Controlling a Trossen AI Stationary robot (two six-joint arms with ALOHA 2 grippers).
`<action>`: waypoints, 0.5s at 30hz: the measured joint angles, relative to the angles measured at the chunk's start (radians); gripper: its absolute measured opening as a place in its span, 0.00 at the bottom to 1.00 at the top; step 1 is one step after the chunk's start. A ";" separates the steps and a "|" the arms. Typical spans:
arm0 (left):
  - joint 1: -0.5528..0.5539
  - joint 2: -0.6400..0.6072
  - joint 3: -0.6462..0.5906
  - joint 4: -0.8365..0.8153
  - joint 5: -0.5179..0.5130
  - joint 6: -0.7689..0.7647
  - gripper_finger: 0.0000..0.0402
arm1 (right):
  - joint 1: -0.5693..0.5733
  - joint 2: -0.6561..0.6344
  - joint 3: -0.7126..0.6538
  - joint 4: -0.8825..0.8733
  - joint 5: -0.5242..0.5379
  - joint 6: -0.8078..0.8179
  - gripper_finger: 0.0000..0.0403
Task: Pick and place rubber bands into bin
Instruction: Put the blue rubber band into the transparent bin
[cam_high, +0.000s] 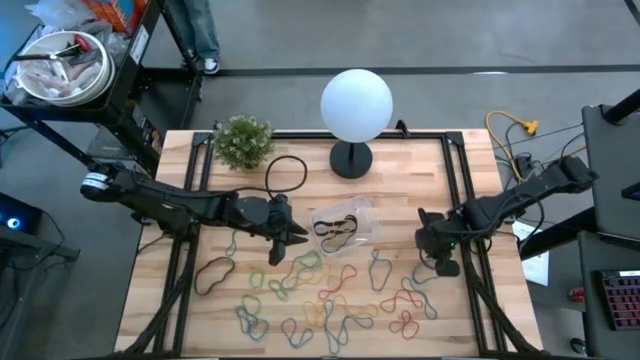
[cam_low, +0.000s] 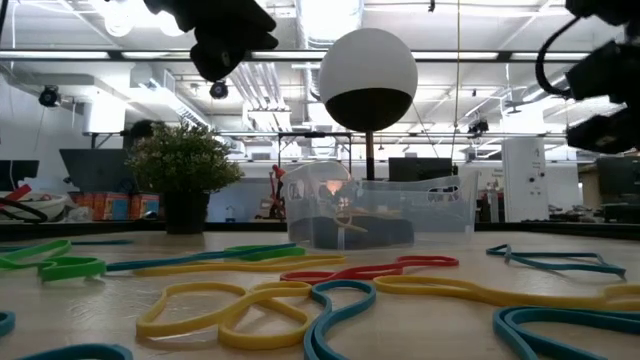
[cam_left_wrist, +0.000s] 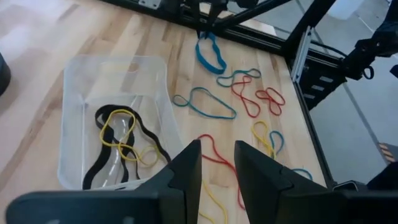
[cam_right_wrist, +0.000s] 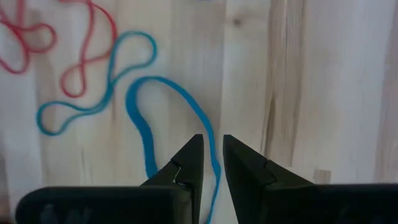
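Bin (cam_high: 348, 225) holds black and yellow loops, with most rubber bands (cam_high: 330, 300) strewn nearside. Left gripper (cam_left_wrist: 217, 163) hovers beside the bin, slightly parted, empty. Right gripper (cam_right_wrist: 212, 163), narrowly parted, hovers above a blue band (cam_right_wrist: 180, 109); thin rubber could slip free.

The bin (cam_high: 345, 226) sits mid-tabletop (cam_high: 420, 165), before the lamp (cam_high: 355, 105); rubber bands (cam_high: 330, 300) lie before it, apparently two inside.

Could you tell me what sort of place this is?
Probably a robotics lab or workshop: a framed wooden table with mounted arms, exposed ceiling ducts overhead, and monitors and equipment racks around it.
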 joint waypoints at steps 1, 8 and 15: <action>0.000 0.000 0.000 -0.001 0.000 0.000 0.20 | 0.006 0.000 -0.011 0.008 0.002 0.015 0.14; 0.001 0.000 0.000 -0.003 -0.001 0.000 0.20 | 0.071 0.000 -0.051 0.111 0.025 0.078 0.14; 0.001 0.000 0.000 -0.012 -0.004 0.001 0.20 | 0.122 0.004 -0.061 0.110 0.078 0.102 0.14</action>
